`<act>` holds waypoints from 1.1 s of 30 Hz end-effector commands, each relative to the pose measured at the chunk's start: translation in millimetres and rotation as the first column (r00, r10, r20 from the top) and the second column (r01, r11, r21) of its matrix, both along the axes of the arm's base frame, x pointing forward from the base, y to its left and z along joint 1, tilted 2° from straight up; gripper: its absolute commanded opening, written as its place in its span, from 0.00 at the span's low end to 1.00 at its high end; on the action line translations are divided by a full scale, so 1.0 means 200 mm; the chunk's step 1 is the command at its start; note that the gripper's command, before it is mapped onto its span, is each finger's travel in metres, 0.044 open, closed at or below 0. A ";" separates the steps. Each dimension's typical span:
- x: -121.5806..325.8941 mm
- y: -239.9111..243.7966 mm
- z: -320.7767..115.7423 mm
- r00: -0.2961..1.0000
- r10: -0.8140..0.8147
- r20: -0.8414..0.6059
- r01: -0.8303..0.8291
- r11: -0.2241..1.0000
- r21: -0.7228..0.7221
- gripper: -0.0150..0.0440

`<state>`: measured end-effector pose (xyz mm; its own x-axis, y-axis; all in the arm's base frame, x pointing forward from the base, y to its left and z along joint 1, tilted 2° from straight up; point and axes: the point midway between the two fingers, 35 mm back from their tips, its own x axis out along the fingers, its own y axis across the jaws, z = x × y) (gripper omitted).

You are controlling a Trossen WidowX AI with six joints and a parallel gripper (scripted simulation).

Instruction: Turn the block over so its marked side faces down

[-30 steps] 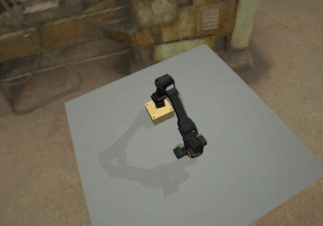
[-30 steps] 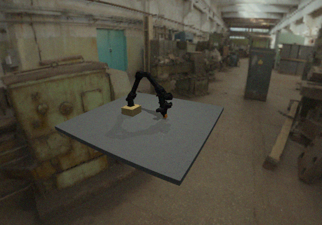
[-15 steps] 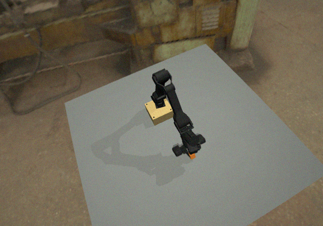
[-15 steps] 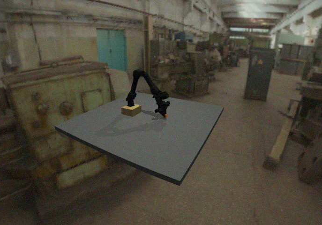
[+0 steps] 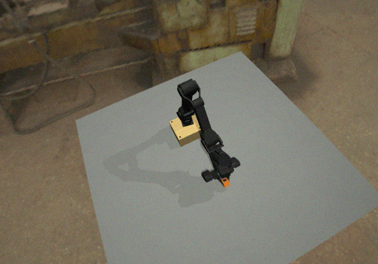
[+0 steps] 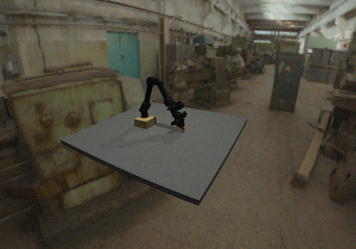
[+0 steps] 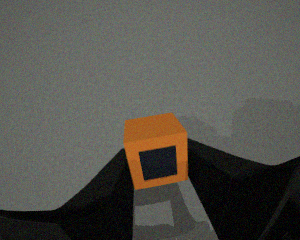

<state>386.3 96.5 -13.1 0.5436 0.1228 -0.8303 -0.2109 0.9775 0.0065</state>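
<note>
At five o'clock from the pedestal [image 5: 190, 140] [image 6: 139, 123], my part-open gripper [image 5: 224, 180] [image 6: 183, 127] [image 7: 154, 150] clamps the block [image 5: 225, 182] [image 6: 184, 128] [image 7: 131, 150]: likely light, stiff; grip opposite sides.

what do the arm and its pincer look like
The arm is black all over, with chunky rounded joints and slimmer links between them. The pincer is black too, its two fingers broad and angular, narrowing toward the tips. No sleeve, lettering or loose cable can be made out on either.
</note>
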 end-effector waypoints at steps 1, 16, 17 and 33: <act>0.00 0.00 -0.05 0.999 -0.007 0.040 0.006 1.000 0.006 0.25; 0.01 0.00 -0.14 0.967 -0.014 0.254 0.001 0.999 0.052 0.25; 0.01 0.00 -0.14 0.963 -0.015 0.268 0.000 0.998 0.055 0.25; -0.05 -0.02 -0.12 0.903 -0.030 0.430 -0.011 0.996 0.092 0.25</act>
<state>375.8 94.1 -38.4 0.8361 0.1813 -0.5178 -0.2064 0.9784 0.0093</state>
